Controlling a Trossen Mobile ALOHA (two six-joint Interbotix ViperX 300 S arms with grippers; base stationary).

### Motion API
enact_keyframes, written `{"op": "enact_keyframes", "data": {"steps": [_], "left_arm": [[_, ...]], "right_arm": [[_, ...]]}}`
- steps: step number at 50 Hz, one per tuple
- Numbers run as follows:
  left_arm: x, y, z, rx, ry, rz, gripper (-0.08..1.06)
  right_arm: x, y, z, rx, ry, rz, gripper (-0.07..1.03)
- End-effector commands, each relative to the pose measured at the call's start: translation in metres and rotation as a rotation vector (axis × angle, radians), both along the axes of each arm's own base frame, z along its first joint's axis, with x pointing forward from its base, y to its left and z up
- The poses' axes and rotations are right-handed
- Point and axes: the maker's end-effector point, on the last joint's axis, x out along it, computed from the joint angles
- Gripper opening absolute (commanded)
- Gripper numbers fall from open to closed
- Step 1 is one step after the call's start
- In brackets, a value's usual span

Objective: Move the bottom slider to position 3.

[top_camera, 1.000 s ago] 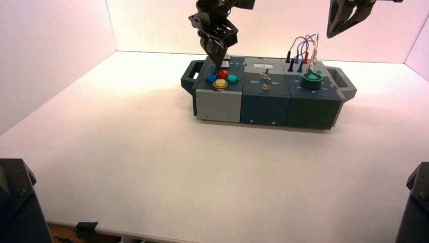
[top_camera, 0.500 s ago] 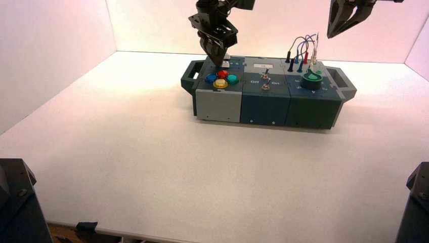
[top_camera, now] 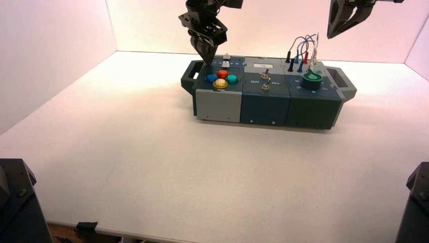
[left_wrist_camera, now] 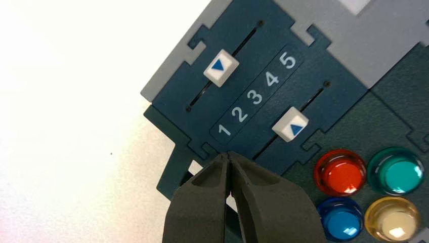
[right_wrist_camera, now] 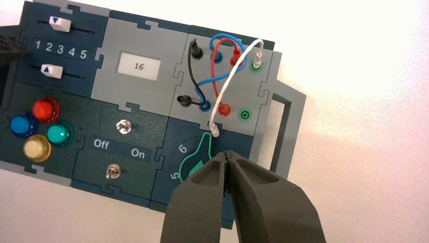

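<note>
1. High view: the bottom slider (top_camera: 225,65) lies upper centre of the frame, just right of the left pincer (top_camera: 208,62); its slot runs left-right.
2. The left pincer is nearer, pressed together, pinching nothing, apart from the slider.
3. The slider appears level with position 3 (left_wrist_camera: 254,96); likely only backing away remains.
4. Right pincer (top_camera: 330,36): idle, upper right, also pressed together.

The high view looks down and forward from in front of the box (top_camera: 265,109), well back from it. The left wrist view faces the box's slider panel (left_wrist_camera: 253,91) from close above; the right wrist view looks down from farther off. All three share the sliders and the colored buttons (right_wrist_camera: 41,124).
</note>
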Motion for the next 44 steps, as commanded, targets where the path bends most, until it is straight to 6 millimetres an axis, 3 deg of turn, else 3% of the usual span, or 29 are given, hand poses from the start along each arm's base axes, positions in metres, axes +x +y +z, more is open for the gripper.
{"op": "enact_keyframes", "data": {"steps": [1, 10, 20, 30, 44], "left_arm": [[0.008, -0.005, 0.059, -0.062, -0.106, -0.005, -0.03], [0.010, 0.004, 0.107, -0.113, -0.181, 0.026, -0.03], [-0.001, 0.033, 0.151, -0.156, -0.237, 0.092, -0.03], [-0.023, 0.051, 0.155, -0.152, -0.230, 0.107, -0.03], [-0.029, 0.054, 0.139, -0.139, -0.193, 0.124, -0.03]], "right_arm": [[0.008, 0.000, 0.023, 0.007, -0.072, 0.000, -0.02], [0.005, 0.000, 0.055, 0.012, -0.164, 0.012, -0.02], [-0.008, 0.002, 0.104, 0.019, -0.311, 0.043, -0.02], [-0.024, 0.006, 0.117, 0.019, -0.362, 0.074, -0.02], [-0.031, 0.012, 0.107, 0.021, -0.342, 0.093, -0.02]]}}
